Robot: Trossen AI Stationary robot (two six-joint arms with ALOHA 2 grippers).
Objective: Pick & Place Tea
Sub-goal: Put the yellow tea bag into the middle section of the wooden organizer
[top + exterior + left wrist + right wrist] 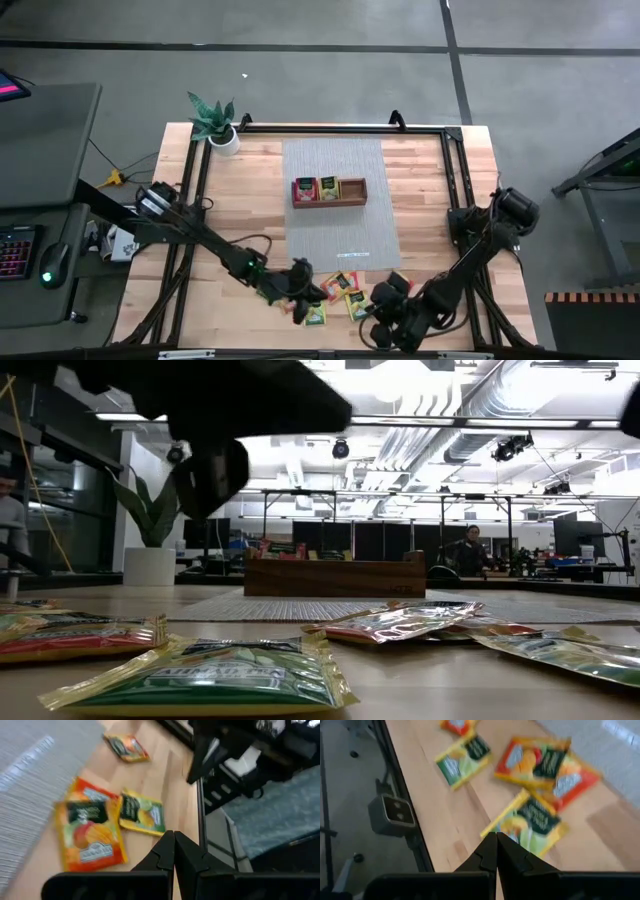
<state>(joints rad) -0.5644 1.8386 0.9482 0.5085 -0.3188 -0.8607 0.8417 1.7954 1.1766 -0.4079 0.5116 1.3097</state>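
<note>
Several tea packets lie flat and loose on the wood near the table's near edge: a green one point(315, 316), an orange one point(340, 284) and a yellow-green one point(356, 305). The wooden tray point(330, 204) sits on the grey mat, with packets standing in its left point(305, 188) and middle point(327, 187) compartments. My left gripper point(316, 295) point(174, 840) hovers shut just left of the loose packets, above an orange packet point(92, 837) and a yellow-green one point(142, 812). My right gripper point(380, 300) point(496, 840) hovers shut just right of them, over a yellow-green packet point(527, 822).
A potted plant point(215, 125) stands at the table's far left corner. Black frame rails point(440, 130) run along the far and side edges. A small camera box point(392, 815) sits at the near edge. The two grippers are close together over the packets. The grey mat point(340, 240) shows bare near the tray.
</note>
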